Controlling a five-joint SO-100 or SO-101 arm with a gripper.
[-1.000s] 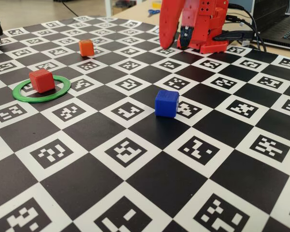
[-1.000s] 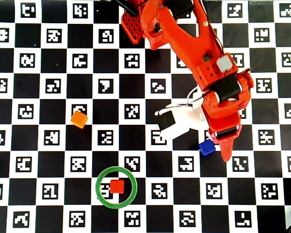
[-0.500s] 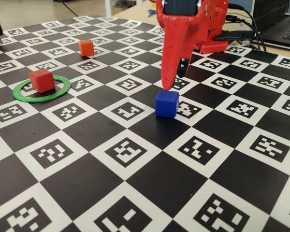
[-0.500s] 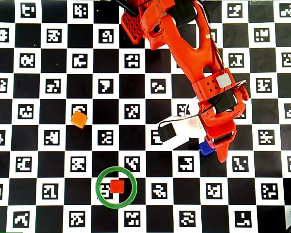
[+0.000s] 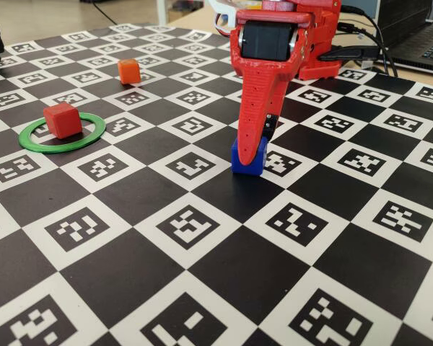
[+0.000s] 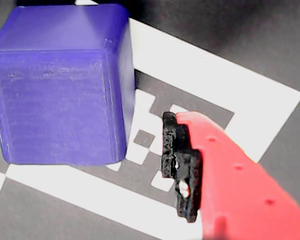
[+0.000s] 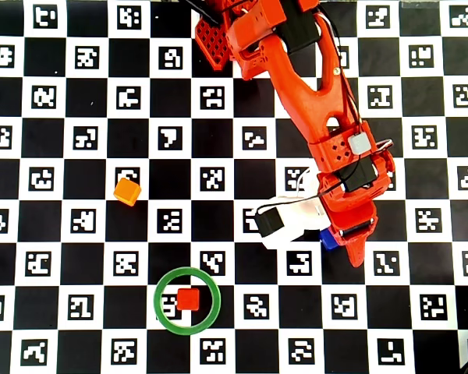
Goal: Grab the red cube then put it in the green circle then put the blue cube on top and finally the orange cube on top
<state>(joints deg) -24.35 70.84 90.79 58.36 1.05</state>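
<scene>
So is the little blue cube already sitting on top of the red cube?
No, the small blue plastic cube sits on the checkered board, far from the small red plastic cube inside the flat green ring.

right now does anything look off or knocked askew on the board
Nothing stands out. The red cube sits inside the green circle, the orange cube rests apart, and the end effector straddles the blue cube.

Low fixed view, top-down overhead and close wrist view share the blue cube (image 6: 60, 85).
</scene>
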